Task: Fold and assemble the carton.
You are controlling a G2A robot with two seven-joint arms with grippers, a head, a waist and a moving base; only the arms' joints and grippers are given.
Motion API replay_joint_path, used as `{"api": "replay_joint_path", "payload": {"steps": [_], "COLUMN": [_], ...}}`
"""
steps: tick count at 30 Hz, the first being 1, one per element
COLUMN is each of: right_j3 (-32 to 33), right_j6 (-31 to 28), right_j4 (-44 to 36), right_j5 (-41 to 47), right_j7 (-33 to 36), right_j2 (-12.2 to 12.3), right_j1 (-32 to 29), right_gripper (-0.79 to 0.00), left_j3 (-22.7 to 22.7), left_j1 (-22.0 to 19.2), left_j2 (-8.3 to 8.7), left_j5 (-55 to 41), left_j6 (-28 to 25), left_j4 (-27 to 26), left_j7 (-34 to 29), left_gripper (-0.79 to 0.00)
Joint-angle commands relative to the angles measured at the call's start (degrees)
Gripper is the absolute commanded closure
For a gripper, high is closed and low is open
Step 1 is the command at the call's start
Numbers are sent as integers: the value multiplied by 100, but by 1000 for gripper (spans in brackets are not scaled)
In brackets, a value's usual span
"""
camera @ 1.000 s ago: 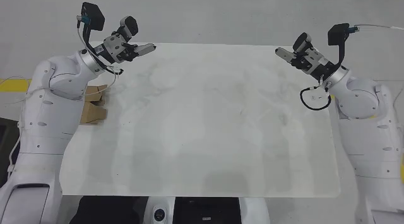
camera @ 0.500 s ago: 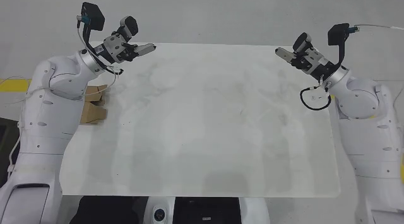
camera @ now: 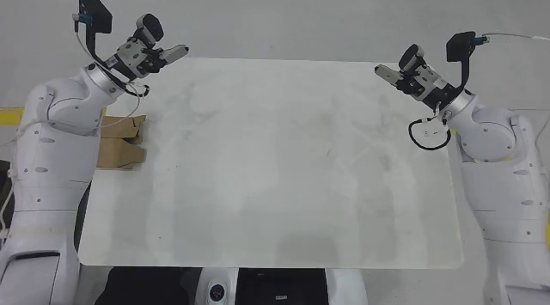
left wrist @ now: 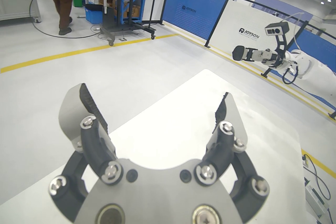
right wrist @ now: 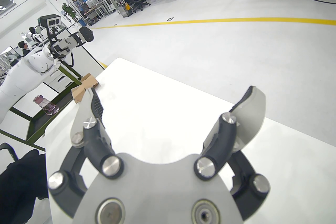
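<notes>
Flat brown cartons (camera: 120, 140) lie stacked on the white table's (camera: 275, 167) left edge; in the right wrist view the cartons (right wrist: 84, 87) show short of the table's far corner. My left gripper (camera: 176, 51) hangs open above the far left corner, up and away from the cartons, and nothing sits between its jaws (left wrist: 155, 101). My right gripper (camera: 382, 72) is open and empty over the far right part of the table (right wrist: 173, 101).
A green-framed side shelf (right wrist: 42, 114) with a pink bottle (right wrist: 43, 102) stands to the table's left, beside the cartons. Grey floor with a yellow line (left wrist: 78, 51) surrounds the table.
My left arm has swung to the left and slightly away, off the table's far left corner, uncovering more of the cartons. The right arm has not moved.
</notes>
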Motion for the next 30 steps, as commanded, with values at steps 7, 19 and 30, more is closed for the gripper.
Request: {"api": "replay_joint_path", "payload": {"steps": [7, 19, 30], "right_j3": [0, 0, 0], "right_j6": [0, 0, 0], "right_j4": [0, 0, 0], "right_j5": [0, 0, 0], "right_j7": [0, 0, 0], "right_j2": [0, 0, 0], "right_j1": [0, 0, 0], "right_gripper": [-785, -785, -785], "left_j3": [-1, -1, -1], "left_j1": [-3, -3, -3], "left_j2": [38, 38, 38], "left_j5": [-363, -363, -363], "left_j6": [-126, -126, -126], "left_j4": [52, 52, 52], "left_j7": [-304, -304, -304], "left_gripper": [-785, -785, -785]}}
